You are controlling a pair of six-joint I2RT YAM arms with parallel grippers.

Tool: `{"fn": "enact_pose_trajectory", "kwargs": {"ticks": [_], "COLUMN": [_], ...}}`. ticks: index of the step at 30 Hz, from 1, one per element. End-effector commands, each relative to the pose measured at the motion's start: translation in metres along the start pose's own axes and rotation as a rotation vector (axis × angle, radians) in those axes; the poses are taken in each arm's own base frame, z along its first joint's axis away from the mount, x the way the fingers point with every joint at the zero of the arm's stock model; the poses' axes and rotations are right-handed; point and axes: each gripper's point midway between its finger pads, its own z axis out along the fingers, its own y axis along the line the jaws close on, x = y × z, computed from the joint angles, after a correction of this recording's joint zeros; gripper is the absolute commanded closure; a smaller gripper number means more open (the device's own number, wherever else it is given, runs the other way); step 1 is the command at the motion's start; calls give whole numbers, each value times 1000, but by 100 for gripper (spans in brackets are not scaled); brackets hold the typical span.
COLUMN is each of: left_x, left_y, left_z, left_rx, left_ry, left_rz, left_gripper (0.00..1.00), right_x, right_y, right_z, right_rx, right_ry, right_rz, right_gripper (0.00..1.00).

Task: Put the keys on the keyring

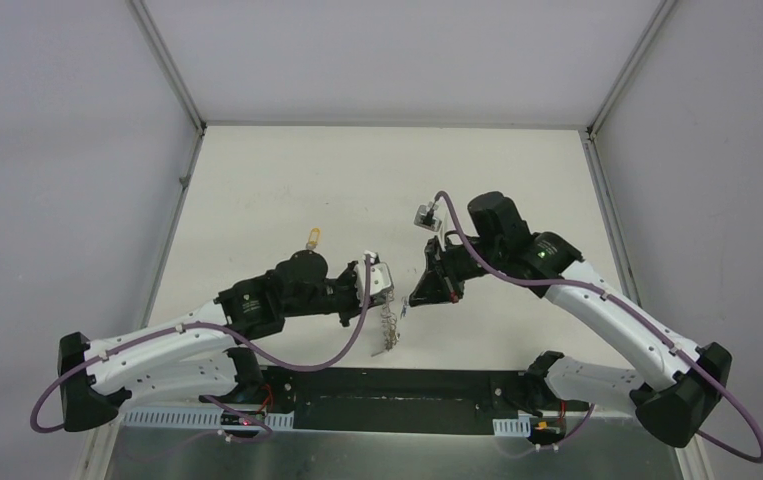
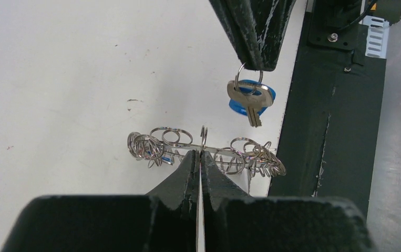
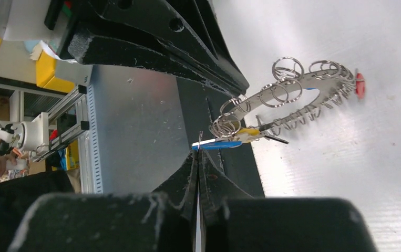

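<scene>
My left arm lies low and nearly level, reaching in from its base toward the near middle of the white table [image 1: 257, 180], wrist pointing right. My left gripper [image 2: 201, 156] is pressed together on the large grey metal keyring of wiry coiled loops [image 2: 161, 144]. One upright loop is pinched between the fingertips, and the rest spreads out to both sides of them. In the top view the keyring dangles below the gripper near the table's front edge. I cannot tell whether its lower end touches the surface. A red key head [image 3: 359, 84] shows at its far end.

My right arm comes in from the right with its elbow raised and its wrist angled down and left. The right gripper [image 3: 198, 155] is clamped on a small silver split ring [image 2: 249, 73], from which a little silver blue-headed key [image 2: 250, 97] hangs just beside the keyring. The two gripper tips face each other, close together.

A tiny yellow-headed key [image 1: 311, 239] lies on the table beyond my left forearm, well apart.
</scene>
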Motion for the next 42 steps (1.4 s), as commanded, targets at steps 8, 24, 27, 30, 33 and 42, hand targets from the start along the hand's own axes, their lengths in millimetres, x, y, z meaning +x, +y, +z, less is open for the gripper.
{"fn": "enact_pose_trajectory", "kwargs": {"ticks": [8,24,27,30,33,42], "left_x": [-30,-20,-20,-20,-19,-18], "left_y": [-11,-19,-19,-18,-18,-19], "left_z": [-10,-20,-19,-17,-16,-15], "left_rx": [90,136,141,144,145,152], "left_ry": [-173,-246,-246,-244,-233,-223], "left_rz": [259,622,662,695,709,719], "left_gripper": [100,100,100,100,100,100], "right_x": [-16,-8,-9,-7,-3,6], "right_y": [15,33,31,26,23,16], "right_z": [13,13,15,19,22,31], "right_rx": [-117,-249,-241,-233,-236,-232], "right_ry": [13,118,125,145,165,216], "right_rz": [-17,80,110,147,176,225], "right_gripper": [100,100,100,100,100,100]}}
